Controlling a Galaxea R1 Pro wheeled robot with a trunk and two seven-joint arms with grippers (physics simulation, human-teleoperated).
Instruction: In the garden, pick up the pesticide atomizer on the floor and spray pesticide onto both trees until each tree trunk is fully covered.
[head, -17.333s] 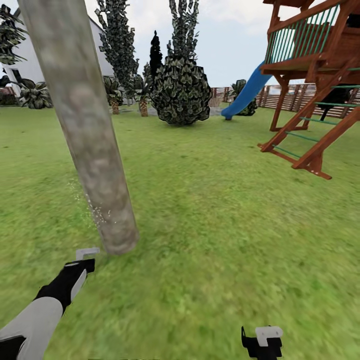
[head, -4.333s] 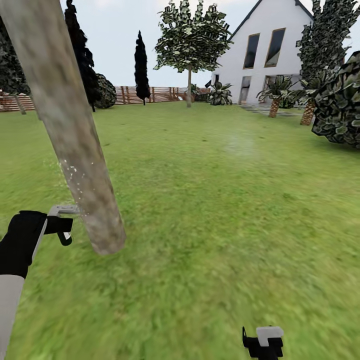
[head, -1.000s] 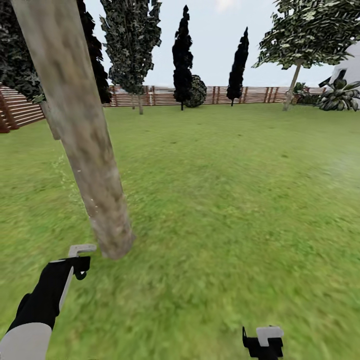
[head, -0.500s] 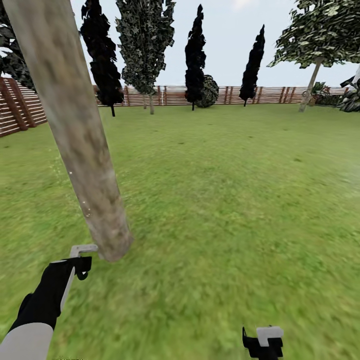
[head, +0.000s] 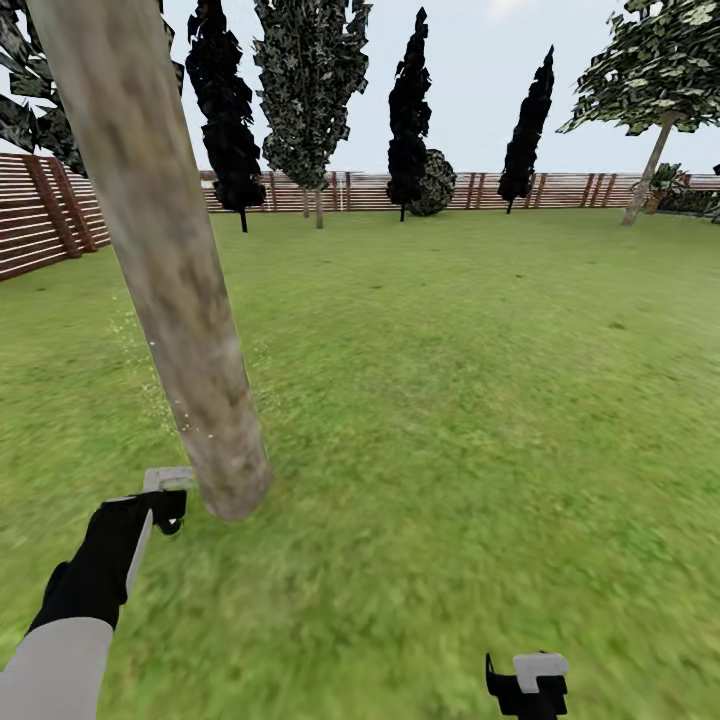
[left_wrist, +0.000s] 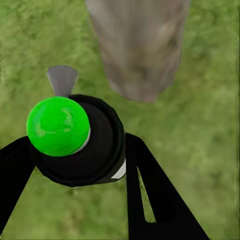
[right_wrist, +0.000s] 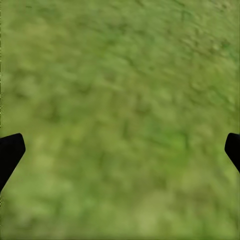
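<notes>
While clamped in left tool (left_wrist: 80, 165), pesticide atomizer (left_wrist: 82, 145), green-capped, beside tree trunk (head: 170, 270)

L gripper (left_wrist: 75, 165) clamped, arm extended fwd; R gripper (right_wrist: 120, 150) wide apart.

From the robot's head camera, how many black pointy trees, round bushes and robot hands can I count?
Black cone-shaped trees: 3
Round dark bush: 1
Grippers: 2, left gripper and right gripper
Total: 6

Near-black cone-shaped trees (head: 408, 110), round bush (head: 436, 183)
</notes>
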